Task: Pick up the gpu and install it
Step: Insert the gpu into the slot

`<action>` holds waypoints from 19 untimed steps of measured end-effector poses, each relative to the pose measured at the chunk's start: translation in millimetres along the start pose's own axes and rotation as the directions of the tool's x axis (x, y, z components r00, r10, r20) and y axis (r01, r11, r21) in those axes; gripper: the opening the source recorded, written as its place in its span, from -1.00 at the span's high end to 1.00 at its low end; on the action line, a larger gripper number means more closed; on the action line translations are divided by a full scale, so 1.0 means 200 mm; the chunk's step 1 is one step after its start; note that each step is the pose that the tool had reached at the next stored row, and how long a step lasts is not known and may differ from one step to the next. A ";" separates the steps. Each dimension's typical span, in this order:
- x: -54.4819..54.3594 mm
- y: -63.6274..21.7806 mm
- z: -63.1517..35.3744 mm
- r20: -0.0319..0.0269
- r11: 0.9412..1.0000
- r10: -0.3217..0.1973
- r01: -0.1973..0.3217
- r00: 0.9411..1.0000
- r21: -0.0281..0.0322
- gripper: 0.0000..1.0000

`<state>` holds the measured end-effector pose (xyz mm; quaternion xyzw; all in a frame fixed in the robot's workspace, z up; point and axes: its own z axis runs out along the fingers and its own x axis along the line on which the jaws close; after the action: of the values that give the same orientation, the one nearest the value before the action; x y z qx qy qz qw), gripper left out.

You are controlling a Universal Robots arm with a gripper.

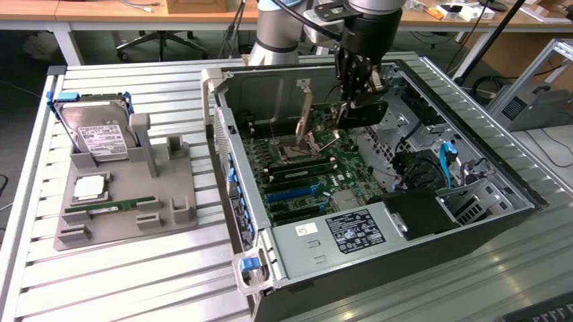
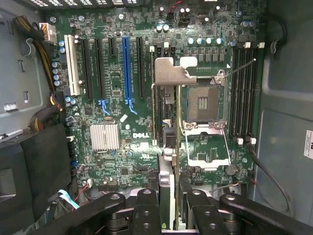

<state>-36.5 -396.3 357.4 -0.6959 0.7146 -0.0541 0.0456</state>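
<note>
**Item:** gpu (image 2: 167, 76).
**Location:** inside the open case (image 1: 501, 181), upper centre of the exterior view. It is held on edge above the motherboard (image 2: 112, 98), bracket end away from the gripper (image 1: 356, 100).
**Jaws:** clamped on the card's two faces.
**Position:** the card hangs beside the socket (image 2: 203, 103), apart from the blue slot (image 2: 126, 63), and looks unseated.
**Step, as judged:** pick-up done, alignment in hand.
**Seating calls for:** card edge squared over a long slot, bracket at the case's rear wall, then straight pressure.
**Untouched:** hard drive (image 1: 98, 137), left of the exterior view.
</note>
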 end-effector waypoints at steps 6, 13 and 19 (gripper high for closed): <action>0.01 0.011 0.002 0.000 1.000 0.000 0.000 1.000 0.000 0.47; 0.02 0.026 0.013 -0.003 1.000 0.022 -0.022 1.000 0.000 0.47; 0.03 0.058 0.017 -0.003 1.000 0.023 -0.023 1.000 0.002 0.47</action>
<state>-47.6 -401.9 352.4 -0.6877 0.7225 -0.0553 0.0456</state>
